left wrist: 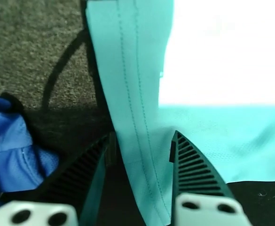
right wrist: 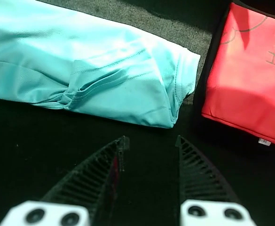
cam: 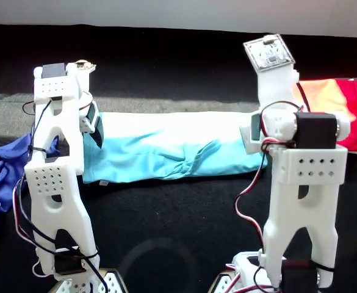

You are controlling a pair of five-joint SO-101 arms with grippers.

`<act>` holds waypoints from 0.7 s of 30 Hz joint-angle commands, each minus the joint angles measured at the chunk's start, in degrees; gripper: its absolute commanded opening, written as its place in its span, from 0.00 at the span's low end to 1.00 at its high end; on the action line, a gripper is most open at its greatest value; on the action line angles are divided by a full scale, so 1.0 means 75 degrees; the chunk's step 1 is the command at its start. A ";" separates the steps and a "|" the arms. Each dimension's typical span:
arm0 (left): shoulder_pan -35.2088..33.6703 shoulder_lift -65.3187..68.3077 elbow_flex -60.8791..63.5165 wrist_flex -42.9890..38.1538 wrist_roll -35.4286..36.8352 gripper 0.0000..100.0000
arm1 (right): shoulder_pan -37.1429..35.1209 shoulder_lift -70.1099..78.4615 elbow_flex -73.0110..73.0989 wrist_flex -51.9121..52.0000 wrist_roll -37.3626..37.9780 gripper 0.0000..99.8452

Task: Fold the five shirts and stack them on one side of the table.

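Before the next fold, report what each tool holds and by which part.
Nothing is clamped. The left tool stands open astride the teal shirt's stitched edge; the right tool hangs open near it, empty.

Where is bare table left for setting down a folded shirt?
Free: the table on the near side of the teal shirt, and the strip beyond it. Crowded: its ends, by the blue shirt and red shirt.

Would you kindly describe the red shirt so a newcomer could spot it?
A long turquoise shirt lies across the dark table. Past its end by the right arm lies the red shirt. It is the only red thing, folded compactly; the blue shirt at the other end is crumpled.
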 commanded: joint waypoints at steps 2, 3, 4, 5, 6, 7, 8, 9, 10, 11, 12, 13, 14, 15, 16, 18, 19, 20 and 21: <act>-0.0252 -0.0088 -0.0053 -0.0047 -0.0105 0.20 | 0.0264 -0.0627 0.0053 0.0053 0.0270 0.16; -0.0264 -0.0053 -0.0029 -0.0047 -0.0164 0.20 | 0.0299 -0.0674 0.0053 0.0053 0.0363 0.16; -0.0275 -0.0041 0.0006 -0.0035 -0.0164 0.20 | 0.0299 -0.0709 0.0053 0.0053 0.0410 0.16; -0.0275 -0.0041 0.0006 -0.0023 -0.0176 0.20 | 0.0299 -0.0733 0.0053 0.0053 0.0434 0.16; -0.0252 -0.0041 0.0006 -0.0035 -0.0176 0.20 | 0.0299 -0.0744 0.0053 0.0053 0.0434 0.16; -0.0240 -0.0041 0.0006 -0.0035 -0.0176 0.20 | 0.0299 -0.0744 0.0053 0.0053 0.0434 0.16; -0.0193 -0.0041 -0.0006 -0.0047 -0.0176 0.20 | 0.0299 -0.0744 0.0053 0.0053 0.0434 0.16; -0.0158 -0.0041 -0.0006 -0.0059 -0.0176 0.20 | 0.0299 -0.0744 0.0053 0.0053 0.0434 0.16; -0.0123 -0.0041 -0.0006 -0.0059 -0.0176 0.20 | 0.0299 -0.0744 0.0053 0.0053 0.0434 0.16; -0.0111 -0.0041 -0.0006 -0.0059 -0.0176 0.20 | 0.0299 -0.0744 0.0053 0.0053 0.0434 0.16; -0.0111 0.0006 -0.0006 -0.0082 -0.0176 0.20 | 0.0311 -0.0756 0.0053 0.0064 0.0434 0.16; -0.0123 0.0100 -0.0029 -0.0152 -0.0176 0.20 | 0.0322 -0.0756 0.0053 0.0064 0.0434 0.16; -0.0158 0.0193 -0.0029 -0.0211 -0.0176 0.20 | 0.0416 -0.0756 0.0053 0.0064 0.0434 0.16; -0.0182 0.0322 -0.0029 -0.0270 -0.0176 0.20 | 0.0510 -0.0756 0.0053 0.0064 0.0434 0.16; -0.0217 0.0463 -0.0029 -0.0281 -0.0188 0.20 | 0.0615 -0.0756 0.0053 0.0064 0.0422 0.16; -0.0264 0.0744 -0.0041 -0.0281 -0.0188 0.20 | 0.0944 -0.0768 0.0217 0.0064 0.0422 0.16; -0.0275 0.0862 -0.0041 -0.0328 -0.0188 0.20 | 0.1061 -0.0768 0.0393 0.0064 0.0422 0.16; -0.0275 0.0955 -0.0041 -0.0375 -0.0188 0.20 | 0.1166 -0.0768 0.0604 0.0064 0.0422 0.16; -0.0275 0.1037 -0.0041 -0.0387 -0.0188 0.20 | 0.1260 -0.0768 0.0862 0.0064 0.0445 0.16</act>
